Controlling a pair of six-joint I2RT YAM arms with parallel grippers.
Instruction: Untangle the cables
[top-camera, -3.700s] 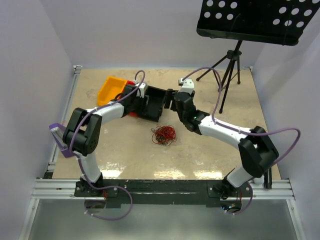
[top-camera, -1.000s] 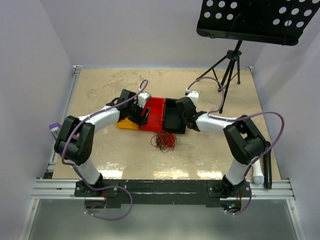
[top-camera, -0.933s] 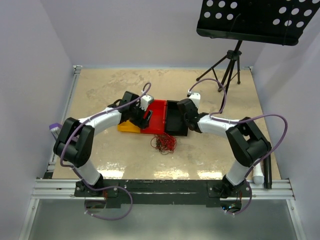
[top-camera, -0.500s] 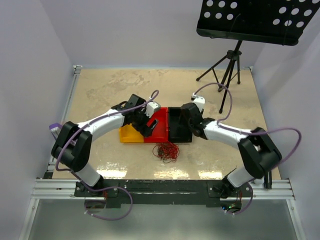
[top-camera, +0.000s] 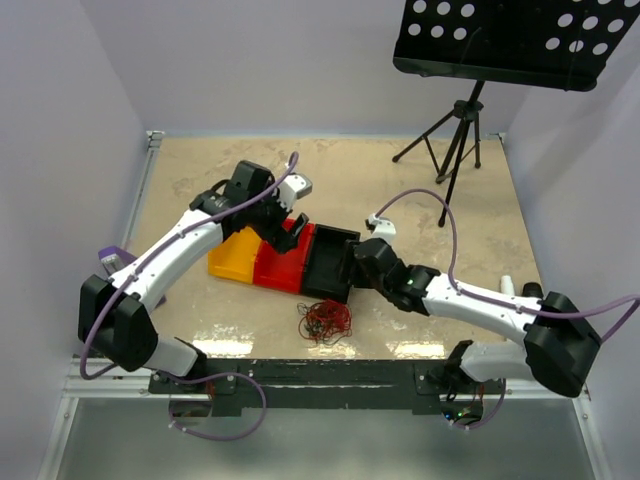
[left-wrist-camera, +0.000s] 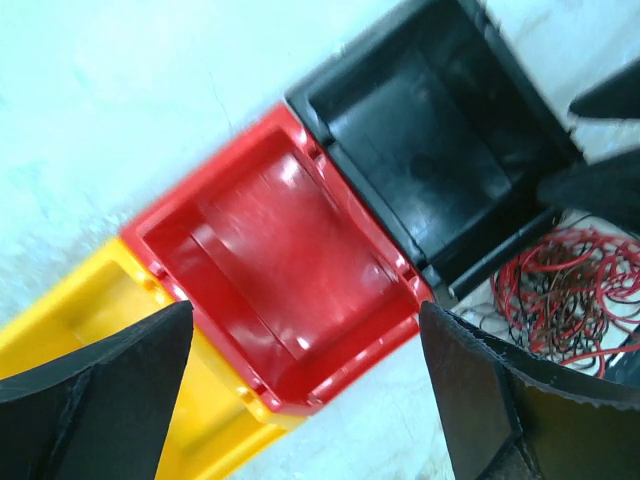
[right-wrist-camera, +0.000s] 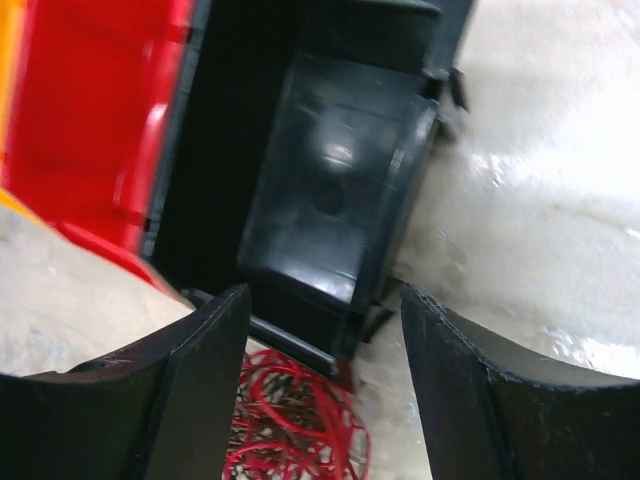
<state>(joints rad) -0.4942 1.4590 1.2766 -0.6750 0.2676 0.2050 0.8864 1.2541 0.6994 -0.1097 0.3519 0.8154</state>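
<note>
The cables (top-camera: 325, 320) are a small tangle of thin red and dark curly wires on the table, just in front of the black bin (top-camera: 330, 265). They also show in the left wrist view (left-wrist-camera: 565, 295) and the right wrist view (right-wrist-camera: 290, 420). My left gripper (top-camera: 285, 228) is open and empty, above the red bin (left-wrist-camera: 280, 280). My right gripper (top-camera: 358, 268) is open and empty, at the black bin's right side, with the bin (right-wrist-camera: 340, 200) and the tangle between and below its fingers.
Yellow (top-camera: 232, 258), red (top-camera: 283, 265) and black bins stand side by side in a row at mid table. A music stand on a tripod (top-camera: 455, 130) stands at the back right. White walls close the left, back and right sides.
The row of bins has slid left and toward the near edge. My left gripper has lifted off the red bin. My right arm has stretched low along the table.
</note>
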